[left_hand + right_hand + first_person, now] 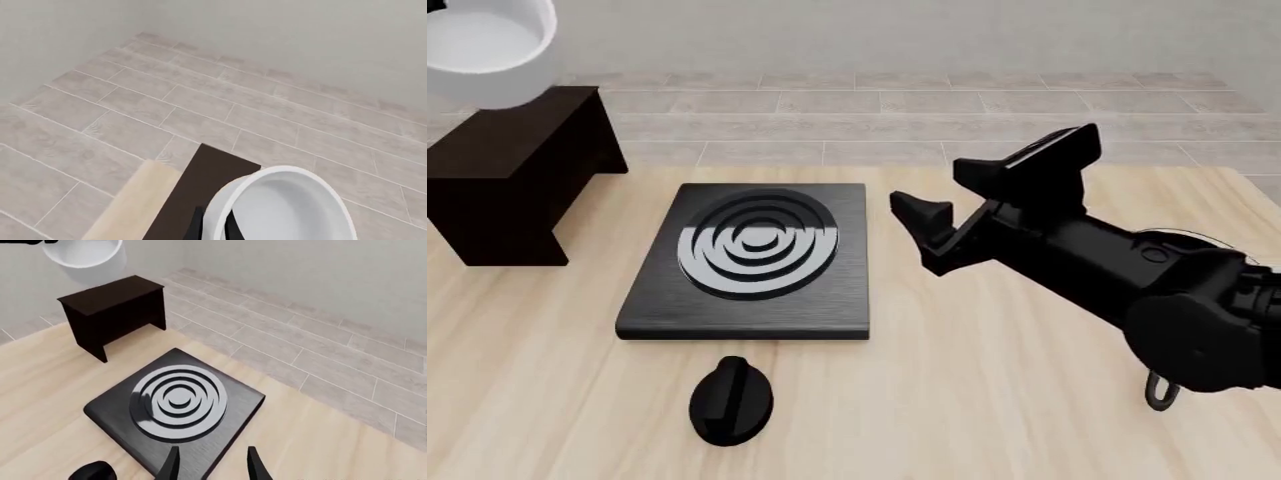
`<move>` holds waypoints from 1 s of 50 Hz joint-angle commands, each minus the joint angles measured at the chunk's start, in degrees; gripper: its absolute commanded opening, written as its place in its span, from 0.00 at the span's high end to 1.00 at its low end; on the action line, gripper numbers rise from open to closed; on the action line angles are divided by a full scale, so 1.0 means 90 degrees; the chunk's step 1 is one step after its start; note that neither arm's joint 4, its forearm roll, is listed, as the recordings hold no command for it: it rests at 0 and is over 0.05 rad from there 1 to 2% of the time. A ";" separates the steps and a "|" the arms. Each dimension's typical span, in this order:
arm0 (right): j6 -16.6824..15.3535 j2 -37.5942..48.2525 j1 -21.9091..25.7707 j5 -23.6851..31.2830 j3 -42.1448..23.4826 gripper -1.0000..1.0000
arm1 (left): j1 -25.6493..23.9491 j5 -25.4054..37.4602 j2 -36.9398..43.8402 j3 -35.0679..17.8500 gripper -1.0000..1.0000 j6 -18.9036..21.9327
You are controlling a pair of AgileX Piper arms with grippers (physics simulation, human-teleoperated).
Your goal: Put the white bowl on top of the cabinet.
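While the left wrist view shows the white bowl (280,207) close up over a corner of the cabinet (200,195), with dark claw parts at its rim, I cannot tell how that claw stands. From the front, the bowl hangs in the air above the cabinet's far left edge, apart from its top, and the right claw (1001,200) spreads wide and empty beside the stove plate (754,260) on the desk (961,400). Through the right wrist view, two parted fingers (170,465) hover at the plate's near edge.

White bowl (487,50), near-black cabinet (514,170), black stove plate (751,262) (silver concentric rings).
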 commanded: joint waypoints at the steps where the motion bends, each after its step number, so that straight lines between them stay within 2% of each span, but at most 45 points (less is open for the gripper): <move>1: 0.0003 0.0055 -0.0032 -0.0022 0.0013 0.00 | 0.0174 -0.0160 0.0262 -0.0151 1.00 0.0022; 50: 0.0100 -0.0023 -0.0219 -0.0195 0.0317 0.00 | 0.0541 -0.0532 0.1385 -0.0656 1.00 0.0018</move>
